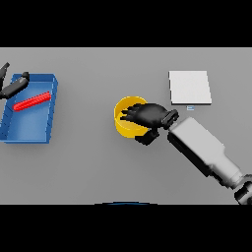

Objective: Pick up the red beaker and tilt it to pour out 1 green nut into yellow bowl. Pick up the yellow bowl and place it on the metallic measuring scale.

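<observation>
The yellow bowl [123, 118] stands at the table's middle. My right hand [150, 116] lies over its right half, with the fingers stretched out over the inside and the thumb outside the wall at the lower right, not yet pinching it. The hand hides the bowl's inside, and no green nut shows. A red beaker [32, 102] lies on its side in the blue tray [29, 129] at the left. My left hand [15, 85] hovers over the tray's far left corner with straight fingers, just above and left of the beaker. The pale metallic scale [190, 87] sits behind and to the right of the bowl.
The blue tray takes up the left side of the table. My right forearm [204, 147] slants from the lower right corner up to the bowl. A small blue mark [190, 107] shows on the scale's near edge.
</observation>
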`<state>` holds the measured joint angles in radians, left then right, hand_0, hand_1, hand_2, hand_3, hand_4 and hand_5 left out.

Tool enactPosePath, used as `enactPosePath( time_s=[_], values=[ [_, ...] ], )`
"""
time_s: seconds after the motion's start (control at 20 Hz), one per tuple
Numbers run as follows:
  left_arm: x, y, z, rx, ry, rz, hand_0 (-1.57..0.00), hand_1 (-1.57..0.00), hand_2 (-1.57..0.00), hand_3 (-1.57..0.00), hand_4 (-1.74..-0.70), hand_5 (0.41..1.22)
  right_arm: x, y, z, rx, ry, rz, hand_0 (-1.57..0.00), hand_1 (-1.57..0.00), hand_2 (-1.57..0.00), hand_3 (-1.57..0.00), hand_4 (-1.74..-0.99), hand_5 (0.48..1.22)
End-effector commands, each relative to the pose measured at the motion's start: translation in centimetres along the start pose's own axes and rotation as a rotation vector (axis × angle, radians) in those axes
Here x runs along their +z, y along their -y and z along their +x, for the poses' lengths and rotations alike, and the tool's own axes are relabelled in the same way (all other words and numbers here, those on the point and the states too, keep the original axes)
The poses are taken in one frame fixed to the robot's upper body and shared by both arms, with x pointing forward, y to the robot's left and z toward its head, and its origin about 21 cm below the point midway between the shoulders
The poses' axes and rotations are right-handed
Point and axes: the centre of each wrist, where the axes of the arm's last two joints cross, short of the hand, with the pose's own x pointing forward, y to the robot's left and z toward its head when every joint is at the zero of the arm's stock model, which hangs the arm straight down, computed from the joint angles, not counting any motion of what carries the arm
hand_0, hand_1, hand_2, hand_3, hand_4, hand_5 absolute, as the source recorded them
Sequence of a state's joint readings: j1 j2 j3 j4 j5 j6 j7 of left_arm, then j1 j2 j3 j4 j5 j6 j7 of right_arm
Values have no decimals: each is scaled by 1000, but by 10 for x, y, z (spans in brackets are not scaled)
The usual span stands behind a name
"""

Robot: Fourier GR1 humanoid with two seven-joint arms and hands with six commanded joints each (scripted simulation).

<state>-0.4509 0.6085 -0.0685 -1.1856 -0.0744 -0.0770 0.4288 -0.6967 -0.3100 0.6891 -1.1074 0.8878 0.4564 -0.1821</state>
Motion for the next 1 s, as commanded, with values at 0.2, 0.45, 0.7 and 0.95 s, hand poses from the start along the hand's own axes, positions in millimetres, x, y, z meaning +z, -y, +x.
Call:
enactPosePath(
  time_s=[0.2, 0.45, 0.7, 0.95],
  values=[
    [0, -1, -3, -1, 3, 2, 1, 1, 1, 1, -788, 710, 2, -4, -1, -4, 52, -9, -857, -826, -789, -679, -1492, 1052],
    [-1, -3, 0, -10, 3, 8, 1, 1, 1, 1, -784, 711, 5, -1, 0, -19, 58, 20, -1337, -1327, -1246, -1066, -1658, 1166],
    [2, -3, 0, -4, 7, -2, 1, 1, 1, 1, -786, 704, 12, 5, -2, -15, 59, 26, -1494, -1491, -1362, -1198, -1714, 1203],
    [2, -2, 2, -20, 16, 4, 1, 1, 1, 1, -771, 707, 29, 33, -5, -20, 23, -5, -1546, -1545, -1459, -1160, -1732, 1215]
  ],
)
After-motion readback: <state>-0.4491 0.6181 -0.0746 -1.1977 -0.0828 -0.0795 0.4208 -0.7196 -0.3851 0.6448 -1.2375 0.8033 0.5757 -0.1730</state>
